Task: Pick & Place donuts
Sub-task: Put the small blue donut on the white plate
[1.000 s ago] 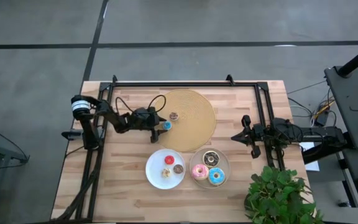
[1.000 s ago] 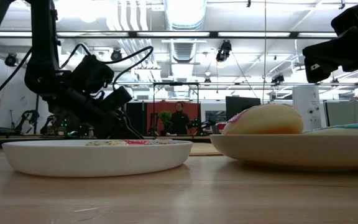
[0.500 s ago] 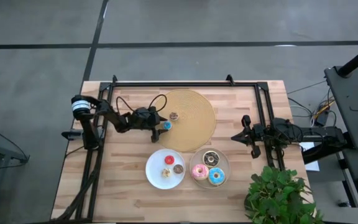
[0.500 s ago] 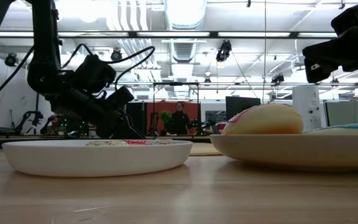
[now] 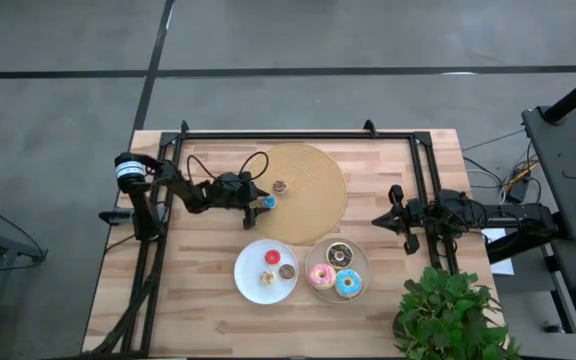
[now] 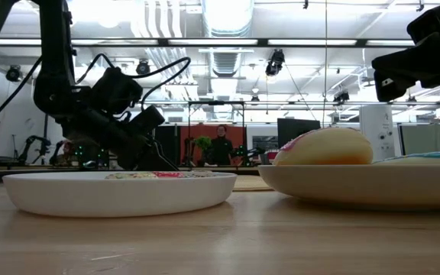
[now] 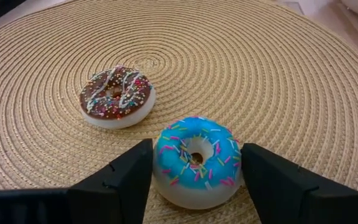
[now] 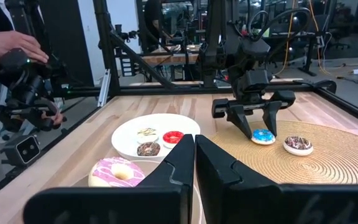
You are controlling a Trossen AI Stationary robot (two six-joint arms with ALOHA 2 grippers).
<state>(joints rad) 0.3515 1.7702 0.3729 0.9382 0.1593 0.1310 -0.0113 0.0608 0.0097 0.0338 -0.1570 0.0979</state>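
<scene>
Our left gripper (image 7: pixel 194 168), fingers spread around the blue donut (image 7: pixel 196 160) at lower centre, should pinch its light, firm sides; the right gripper (image 8: pixel 194 163) waits clenched.

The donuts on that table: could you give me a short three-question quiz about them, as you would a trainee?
1. True or false: the left pincer has its fingers on either side of the tiny blue donut.
2. How many donuts lie on the woven board? A) one B) two C) four
3. Fill in: the pink donut lies on a beige ____.

Key: 1 true. 2 B: the blue one and the tiny brown donut. 3 plate. The right pincer waits shut at the table's right side.
</scene>
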